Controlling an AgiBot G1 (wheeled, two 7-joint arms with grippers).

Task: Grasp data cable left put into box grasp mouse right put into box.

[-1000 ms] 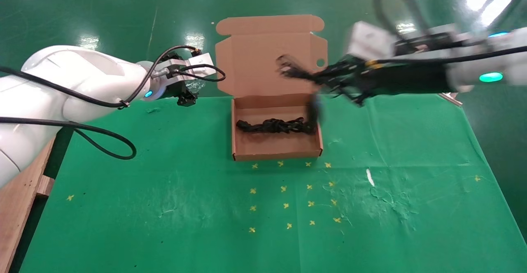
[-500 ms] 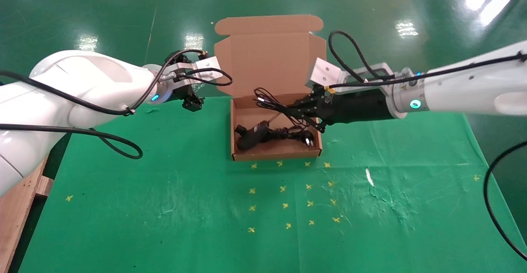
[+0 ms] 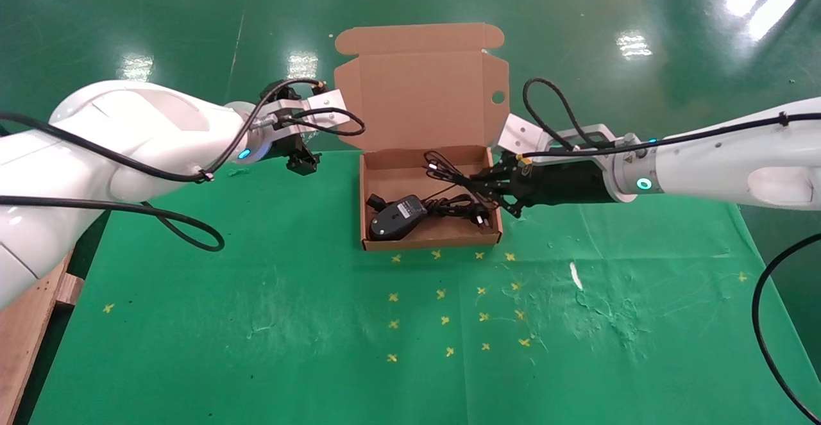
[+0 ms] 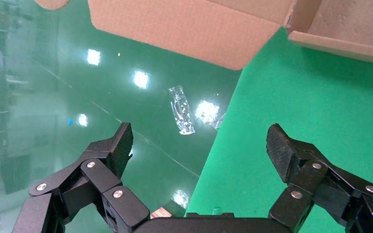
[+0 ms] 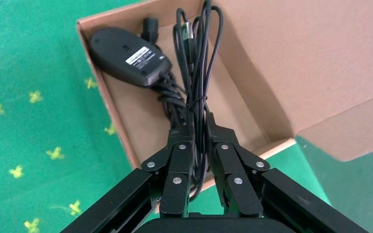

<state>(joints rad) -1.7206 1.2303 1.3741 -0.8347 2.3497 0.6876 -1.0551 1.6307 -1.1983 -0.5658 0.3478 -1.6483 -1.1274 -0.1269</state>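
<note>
Mouse (image 3: pixel 396 215) in box (image 3: pixel 431 239); right end effector (image 3: pixel 494 188) pinching its cord (image 5: pixel 197 73).

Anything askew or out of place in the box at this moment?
Yes. The mouse lies upside down in the box, label up, on the data cable. Its thin cord loops above the box, pinched in the right gripper.
</note>
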